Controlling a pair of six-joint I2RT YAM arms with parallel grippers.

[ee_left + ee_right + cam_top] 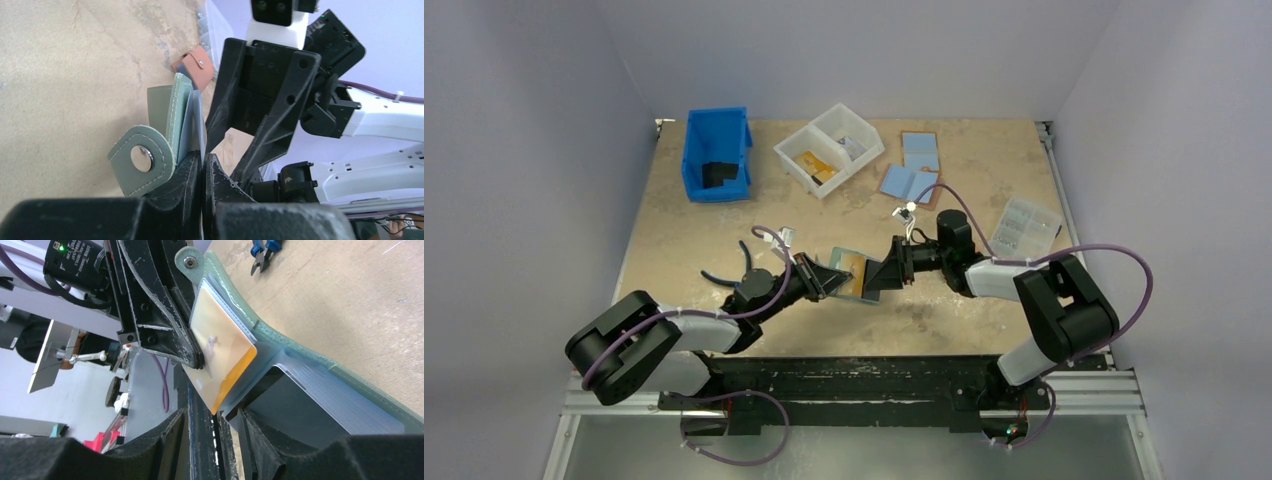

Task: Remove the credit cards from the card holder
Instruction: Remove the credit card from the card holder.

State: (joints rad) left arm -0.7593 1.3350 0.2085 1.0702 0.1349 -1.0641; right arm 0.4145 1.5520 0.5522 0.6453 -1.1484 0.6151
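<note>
Pinching the card holder (842,256) at its left end, the left gripper (822,280) has its fingers pressed tight together, and the teal layers and clear sleeves fan out from between them in the left wrist view. The snap tab (142,160) folds down beside the left finger there. The holder sits over the near middle of the table (724,220), opened toward the right arm.

The right gripper (881,274) faces it from the right with its fingers (170,440) spread apart. In the right wrist view, a tan-orange card (220,350) sticks partly out of a clear sleeve, and its lower corner points into the gap between those fingers. Whether either finger touches it cannot be told. A dark card (310,415) lies in the next sleeve, just beside the right-hand finger. The left gripper's tips bear on the face of the tan-orange card.

Farther off, a salmon wallet (192,62) lies on the table beyond the holder. A blue bin (716,155) stands far left, a white divided tray (829,150) at the far middle, flat light-blue wallets (914,165) to the tray's right, and a clear compartment box (1024,228) at the right edge.
</note>
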